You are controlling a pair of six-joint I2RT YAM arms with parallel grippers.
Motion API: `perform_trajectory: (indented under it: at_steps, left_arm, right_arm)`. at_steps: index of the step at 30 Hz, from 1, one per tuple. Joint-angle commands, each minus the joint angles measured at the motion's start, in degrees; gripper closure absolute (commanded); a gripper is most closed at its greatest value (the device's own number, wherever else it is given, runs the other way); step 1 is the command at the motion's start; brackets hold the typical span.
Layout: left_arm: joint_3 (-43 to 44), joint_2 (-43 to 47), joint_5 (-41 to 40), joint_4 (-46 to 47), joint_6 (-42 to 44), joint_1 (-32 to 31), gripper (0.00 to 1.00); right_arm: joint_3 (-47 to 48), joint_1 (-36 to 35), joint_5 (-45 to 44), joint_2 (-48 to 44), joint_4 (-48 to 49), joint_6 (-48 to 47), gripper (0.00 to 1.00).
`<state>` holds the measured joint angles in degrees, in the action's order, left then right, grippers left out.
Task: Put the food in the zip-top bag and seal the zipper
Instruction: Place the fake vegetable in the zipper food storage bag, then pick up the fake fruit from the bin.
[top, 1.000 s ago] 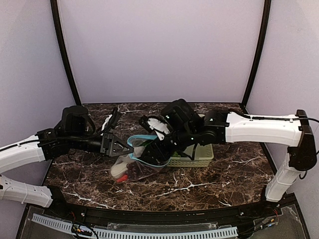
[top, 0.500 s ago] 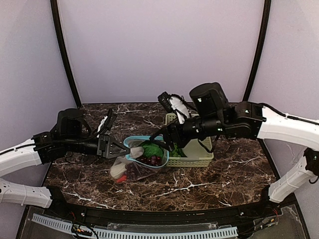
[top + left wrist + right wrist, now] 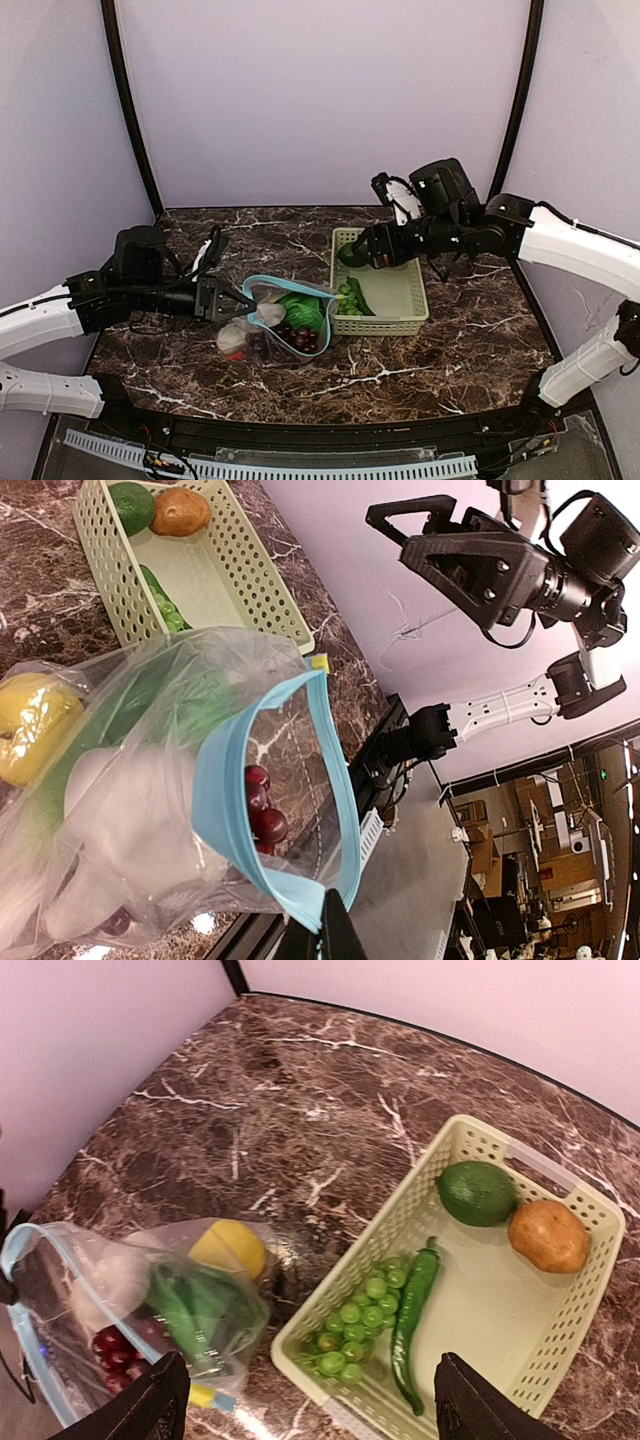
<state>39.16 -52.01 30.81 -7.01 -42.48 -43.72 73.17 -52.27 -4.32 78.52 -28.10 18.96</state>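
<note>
The left pincer (image 3: 236,300) is clamped shut on the zipper (image 3: 215,810), pinching the teal-blue strip at the near end of its loop and holding the mouth of the zip-top bag (image 3: 45,1290) open towards the right. The bag lies on the marble table (image 3: 450,360) just beside the left wall of the pale green basket (image 3: 490,1310). Four pieces of food show through its clear plastic: one yellow lemon (image 3: 228,1248), one white bulb (image 3: 108,1278), one leafy green (image 3: 195,1305) and one bunch of dark red grapes (image 3: 112,1345). A small red piece shows at the bag's near-left corner in the top view, too small to name. The right pincer (image 3: 315,1410) hangs above the basket with its two fingers spread wide apart and nothing between them. Four more pieces lie in the basket: one round green fruit (image 3: 478,1192) and one brown potato (image 3: 548,1236) side by side at its far end, with one bunch of green grapes (image 3: 355,1325) and one long green pepper (image 3: 412,1310) side by side nearer the bag.
</note>
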Motion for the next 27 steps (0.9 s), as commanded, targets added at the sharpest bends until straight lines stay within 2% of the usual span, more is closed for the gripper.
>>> perform_trajectory:
  at_steps: [1,4,9,14,18,27]
  left_arm:
    - [-1.1,1.1,-2.8,-1.2,-0.2,1.2,0.99]
    - [-1.7,1.6,-3.3,-1.2,-0.4,2.0,0.99]
    - [-2.7,0.7,-1.1,-1.6,0.2,3.5,0.99]
    - [-2.3,1.2,0.9,-1.9,1.9,3.6,0.99]
    - [-1.0,0.7,2.0,-3.9,3.1,3.8,0.99]
    - [1.6,-0.7,2.7,-8.0,5.3,4.4,0.99]
  right_arm:
    - [-0.1,5.0,-0.5,4.5,-0.9,-1.5,0.18]
    - [1.5,7.7,0.1,8.5,-0.7,-4.2,0.18]
    - [4.7,12.4,7.1,15.0,1.5,-8.8,0.17]
    - [8.7,14.7,9.6,21.9,2.4,-13.2,0.17]
    - [14.0,16.6,15.0,27.6,2.6,-16.9,0.17]
    - [23.9,18.4,16.1,39.4,1.0,-21.4,0.17]
